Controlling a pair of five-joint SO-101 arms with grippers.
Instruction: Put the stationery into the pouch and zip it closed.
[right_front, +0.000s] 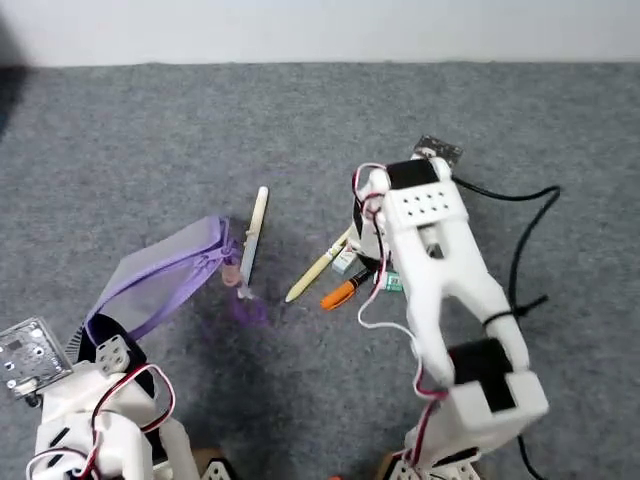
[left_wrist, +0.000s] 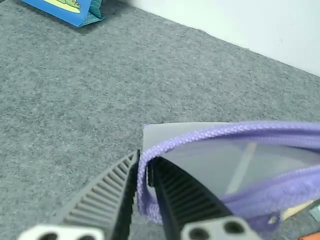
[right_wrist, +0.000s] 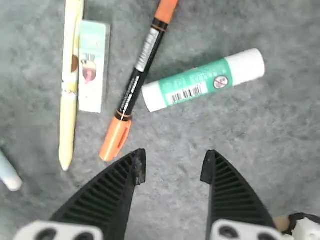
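High view, table centre taken as the dial. At 7 o'clock we log the left arm (right_front: 100, 400). The jaws of the left gripper (left_wrist: 142, 167) are closed on the purple zipper edge of the pouch (right_front: 165, 272). The pouch is translucent with purple trim and runs from that gripper toward 2 o'clock. In the left wrist view its two zipper tapes stand apart.

At 3 o'clock of the pouch's far end, just beside it, a pale-blue pen (right_front: 251, 238) lies on the grey mat (right_front: 150, 130).

Further toward 3 o'clock sits a cluster on the mat: a yellow pen (right_wrist: 69, 85), a small mint-green block (right_wrist: 93, 65) touching it, an orange marker (right_wrist: 137, 85) and a glue stick (right_wrist: 202, 80).

The right gripper (right_wrist: 172, 162) hangs over this cluster with its jaws open, gripping nothing. The marker's cap is near one fingertip. A black cable (right_front: 520, 250) trails at 3 o'clock of the right arm (right_front: 450, 290).
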